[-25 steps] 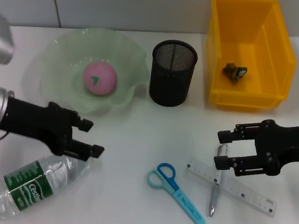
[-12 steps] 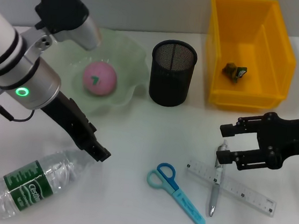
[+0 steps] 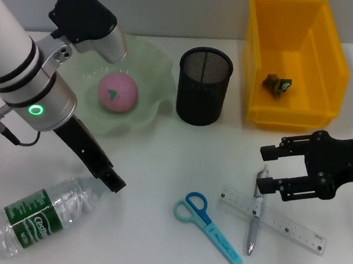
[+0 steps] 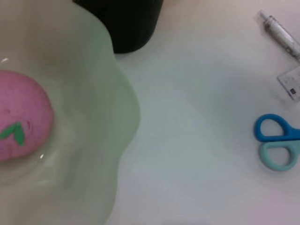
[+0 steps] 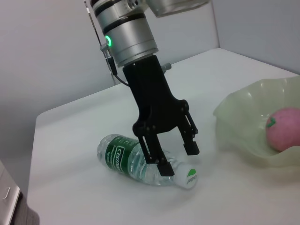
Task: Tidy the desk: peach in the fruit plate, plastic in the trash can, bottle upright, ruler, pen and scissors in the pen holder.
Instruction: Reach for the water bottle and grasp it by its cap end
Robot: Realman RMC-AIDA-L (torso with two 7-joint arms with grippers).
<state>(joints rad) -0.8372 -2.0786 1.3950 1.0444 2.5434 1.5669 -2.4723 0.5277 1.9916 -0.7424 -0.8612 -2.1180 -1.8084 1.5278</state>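
We see the left gripper (image 5: 176, 159) pointing down over the neck end of the bottle (image 3: 39, 213), its fingers spread wide with one on each side of the neck just behind the white cap (image 5: 188, 176); whether they touch the plastic we cannot tell. The bottle lies on its side on the table (image 3: 154, 161), near the robot's left, cap toward the middle. Our right gripper (image 3: 266, 174) hangs open high above the table, holding nothing. The pen lies across the clear ruler (image 3: 281, 221), and the blue scissors (image 3: 207, 226) lie just beside them toward the middle. The pink peach (image 3: 117, 91) sits in the green fruit plate (image 3: 158, 72), with the black mesh pen holder (image 3: 203, 86) standing beside the plate. A crumpled piece of plastic (image 3: 277, 83) lies inside the yellow bin (image 3: 329, 54) at the far right
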